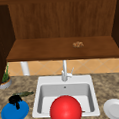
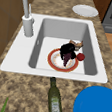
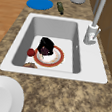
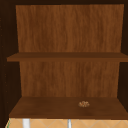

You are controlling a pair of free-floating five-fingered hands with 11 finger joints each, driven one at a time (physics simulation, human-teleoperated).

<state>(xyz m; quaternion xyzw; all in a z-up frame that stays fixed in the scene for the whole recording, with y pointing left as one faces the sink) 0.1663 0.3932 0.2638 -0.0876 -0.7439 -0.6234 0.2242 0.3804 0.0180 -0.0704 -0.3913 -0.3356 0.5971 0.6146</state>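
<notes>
Granite counter, white sink (image 2: 17, 49). Red-rimmed plate (image 2: 53, 64) flat on basin floor: likely stiff, slick, breakable; best taken by the rim. Right hand (image 2: 67, 50) over it, small red ball (image 2: 80, 56) just beside. Left hand (image 1: 15, 99) above blue plate (image 1: 13, 115). Cannot tell either hand's grasp

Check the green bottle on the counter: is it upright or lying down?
Lying down. In the left side view the green bottle lies flat on the counter beside the blue plate, neck toward the sink.

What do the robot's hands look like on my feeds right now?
Both are plain matte black, human-shaped, with thin dark fingers and no arms, sleeves, cables or markings. The left hand shows by the blue plate; another hand is in the sink.
</notes>
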